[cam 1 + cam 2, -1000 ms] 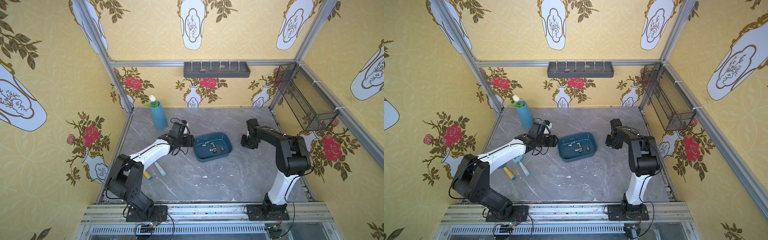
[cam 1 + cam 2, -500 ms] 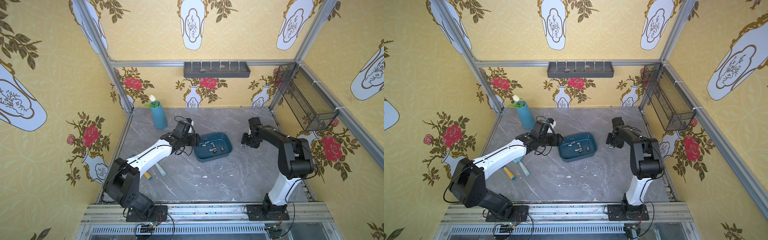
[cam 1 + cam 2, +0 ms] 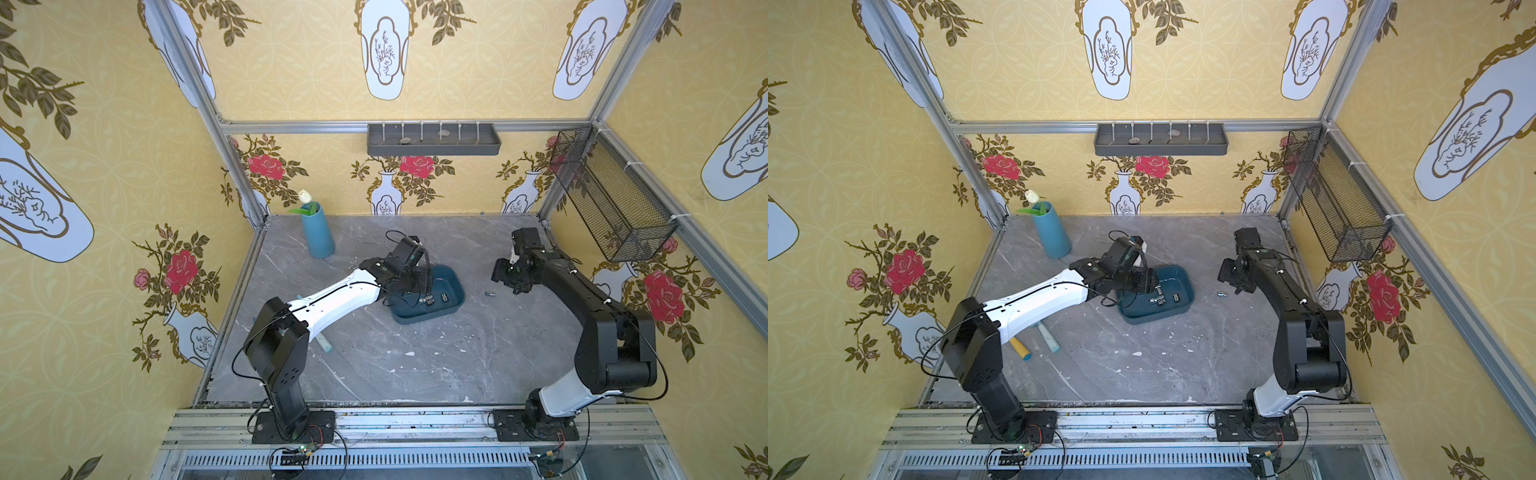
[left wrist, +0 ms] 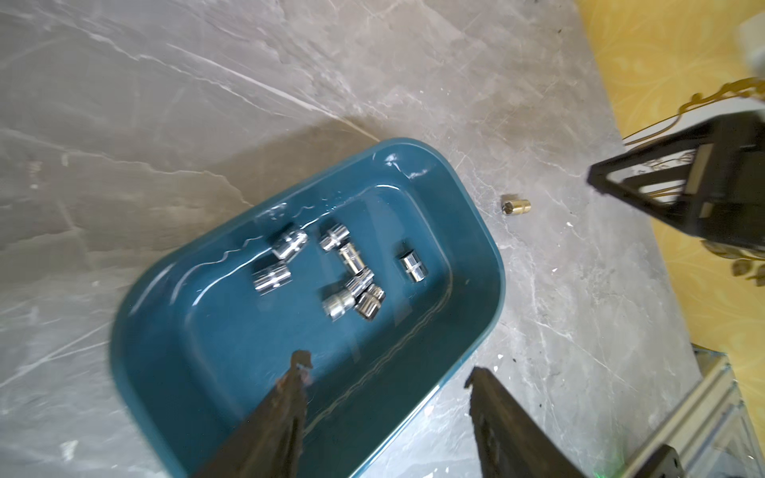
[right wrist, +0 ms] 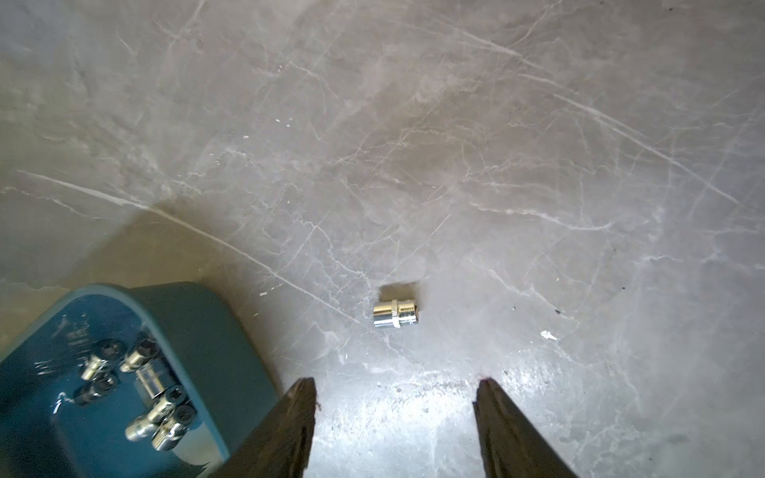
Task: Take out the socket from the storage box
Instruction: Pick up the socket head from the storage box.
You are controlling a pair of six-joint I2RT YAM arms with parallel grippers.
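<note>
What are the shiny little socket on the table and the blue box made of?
The socket looks like polished, chrome-like metal: it mirrors light. The storage box looks like smooth glossy plastic, dark teal, with soft rounded edges. The table looks like grey veined stone, maybe only a print.

We can't read any txt, labels, brands or nos. anywhere; the socket (image 5: 395,314) on the desk (image 5: 455,165) has a faint marking, too blurred to read.

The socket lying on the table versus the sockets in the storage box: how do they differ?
The socket on the table lies alone on bare marble; the sockets in the storage box mostly touch in a cluster. It sits outside the storage box; they remain inside. All are shiny chrome.
</note>
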